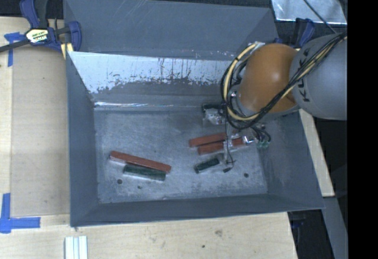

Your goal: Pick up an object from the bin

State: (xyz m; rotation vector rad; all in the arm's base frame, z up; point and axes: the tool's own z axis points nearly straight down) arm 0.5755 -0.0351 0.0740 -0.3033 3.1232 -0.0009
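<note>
From above, the arm (322, 84) comes in from the right, its orange cover (269, 78) and a loop of cables (236, 89) hanging over the right half of the bin (82, 134). The gripper (227, 158) is low over the bin floor, right of centre. Whether it is spread or pressed together cannot be told, as the wrist and cables crowd it.

It stands at the right end of a flat reddish-brown bar (207, 143), which lies nearly level across the floor. Nothing can be seen pinched in it. Just beside its tip, to the lower left, lies a short dark green piece (207, 166), apart from the bar above it.

A small pale thing (212, 114) sits near the back wall, partly under the cover's edge.

Well apart on the left of the floor, a long reddish-brown strip (139, 161) lies slanted, touching a dark green strip (144, 173) along its lower side.
</note>
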